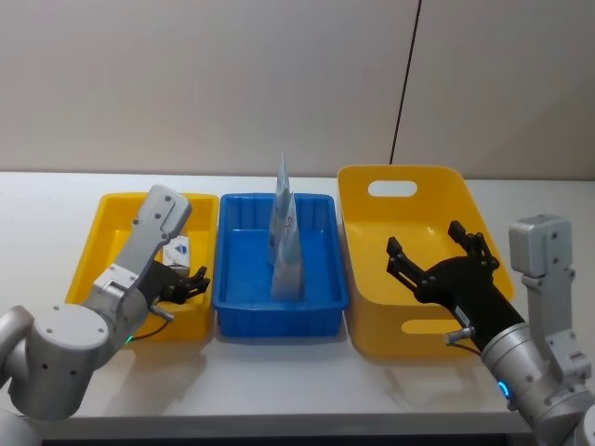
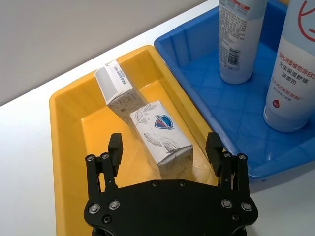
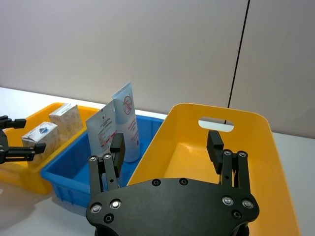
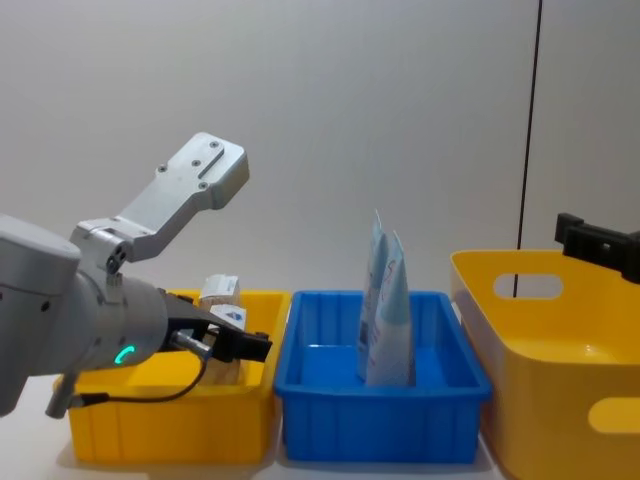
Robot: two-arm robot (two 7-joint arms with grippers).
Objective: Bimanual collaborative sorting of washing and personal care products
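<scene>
Hovering over near end of left yellow bin (image 1: 112, 223): left pincer (image 1: 192, 282), spread wide, empty. Nearer leaf-print pack (image 2: 161, 137) in that bin, just beyond fingertips, in line with gap. Second pack (image 2: 115, 88) right behind it, farther in. Two pale-blue pouches (image 1: 288, 260) upright in middle blue bin (image 1: 279, 316). Right pincer (image 1: 428, 243) spread wide, empty, over right yellow bin (image 1: 372, 307).
</scene>
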